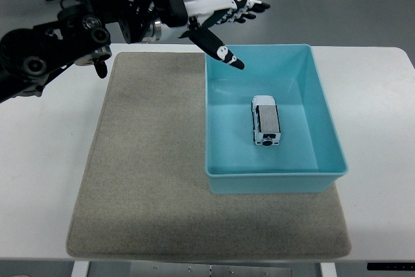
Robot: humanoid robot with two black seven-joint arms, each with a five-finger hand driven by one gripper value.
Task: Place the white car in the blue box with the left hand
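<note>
Inside the blue box (324, 135), the white car (266, 120); left hand (217, 17) fingers (227, 58) spread, empty.

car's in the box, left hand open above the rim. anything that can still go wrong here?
Little, but two things to watch.

1. The left hand is open, fingers spread, with the thumb hanging over the far-left corner of the blue box. A low retreat path could clip the rim and shove the box across the mat.

2. The white car sits on its wheels on the box floor, so a knock could roll it into a wall.
</note>
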